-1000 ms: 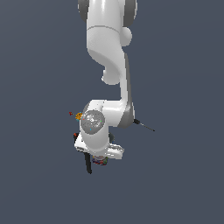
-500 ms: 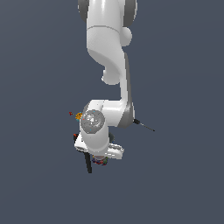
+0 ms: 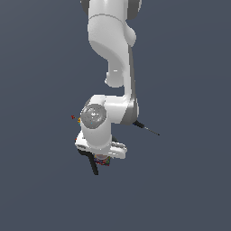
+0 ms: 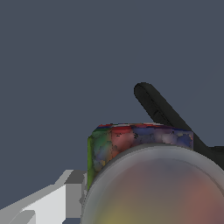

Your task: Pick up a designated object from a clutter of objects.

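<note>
Speckled red, blue and green, the jar (image 4: 131,144) sits right under your hand (image 3: 103,161), beside the black clamp (image 4: 168,114). The hand has closed on it; whether the lift has begun you cannot tell.

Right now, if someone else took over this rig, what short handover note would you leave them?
Gripper: low over the clutter, with the multicoloured jar right at it. One finger shows beside the jar in the wrist view; the other is not seen, but the jar moves with the hand.
Things: the jar peeks out under the hand in the exterior view; the black clamp lies next to it; the screwdriver sticks out toward the exterior view's right; small red and orange bits sit toward the left.
Done: approach to the jar and grasp; whether the lift has begun can't be told.
Left: whatever remains of the lift, until the jar is clear.
</note>
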